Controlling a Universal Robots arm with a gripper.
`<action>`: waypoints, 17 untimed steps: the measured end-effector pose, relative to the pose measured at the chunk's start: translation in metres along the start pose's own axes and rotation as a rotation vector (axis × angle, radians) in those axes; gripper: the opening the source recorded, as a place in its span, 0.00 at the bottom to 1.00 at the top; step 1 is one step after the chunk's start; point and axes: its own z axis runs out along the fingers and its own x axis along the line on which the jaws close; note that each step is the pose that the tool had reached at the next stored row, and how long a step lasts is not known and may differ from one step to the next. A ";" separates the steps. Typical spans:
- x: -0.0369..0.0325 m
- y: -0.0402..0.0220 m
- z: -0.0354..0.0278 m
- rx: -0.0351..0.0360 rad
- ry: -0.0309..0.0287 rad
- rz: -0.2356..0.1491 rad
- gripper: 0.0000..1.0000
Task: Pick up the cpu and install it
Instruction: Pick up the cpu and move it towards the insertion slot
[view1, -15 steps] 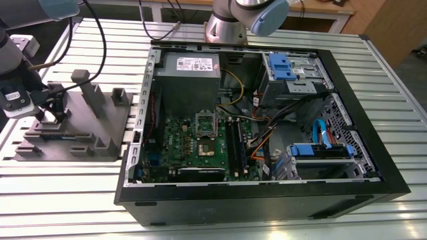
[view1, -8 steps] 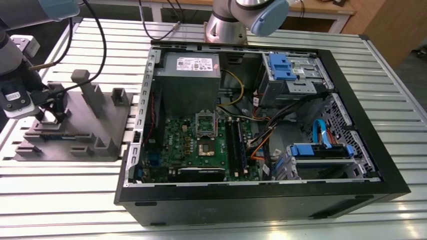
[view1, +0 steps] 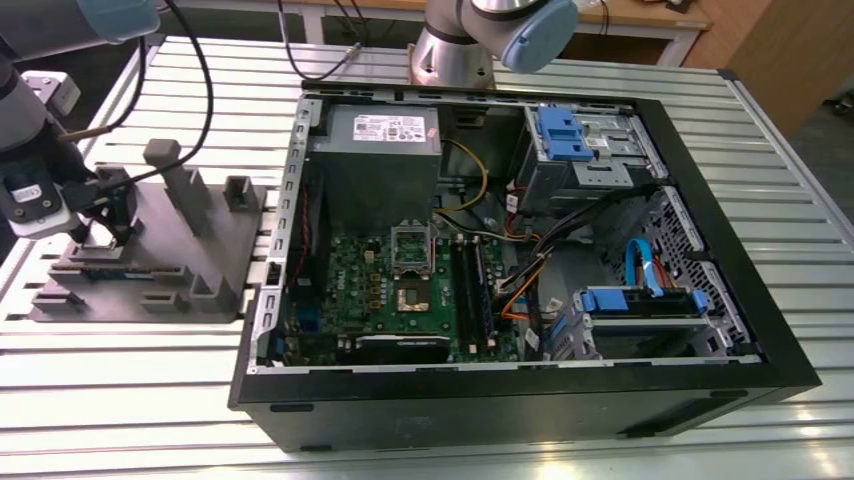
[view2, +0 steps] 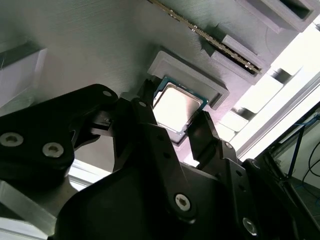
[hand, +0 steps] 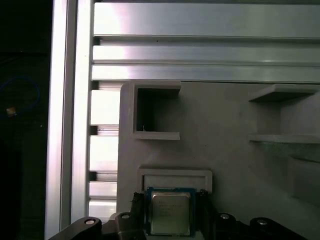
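Observation:
The cpu (view2: 176, 105) (hand: 170, 214) is a small square chip with a shiny metal top and a thin green rim. It lies in a shallow recess of the grey parts fixture (view1: 180, 265) (hand: 225, 165). My gripper (view1: 102, 232) (view2: 175, 114) (hand: 170, 201) hangs over that recess at the exterior view's left. One black finger presses against each side edge of the chip, so the gripper is shut on it. In both wrist views the chip still rests level in the recess.
The open computer case (view1: 694, 330) lies to the exterior view's right, with the green motherboard (view1: 360, 290) and its processor socket (view1: 414, 290). A raised silver frame (view1: 410, 243), black memory sticks (view1: 467, 285), cables and blue drive brackets (view1: 574, 135) crowd the inside. The fixture's posts (view1: 167, 160) rise beside my gripper.

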 end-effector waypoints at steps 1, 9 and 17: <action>0.0000 0.0000 0.0003 0.0001 -0.0001 0.000 0.55; 0.0000 0.0000 -0.0001 0.0001 -0.0005 0.000 0.55; 0.0012 0.0000 -0.0013 0.0002 -0.0057 0.000 0.55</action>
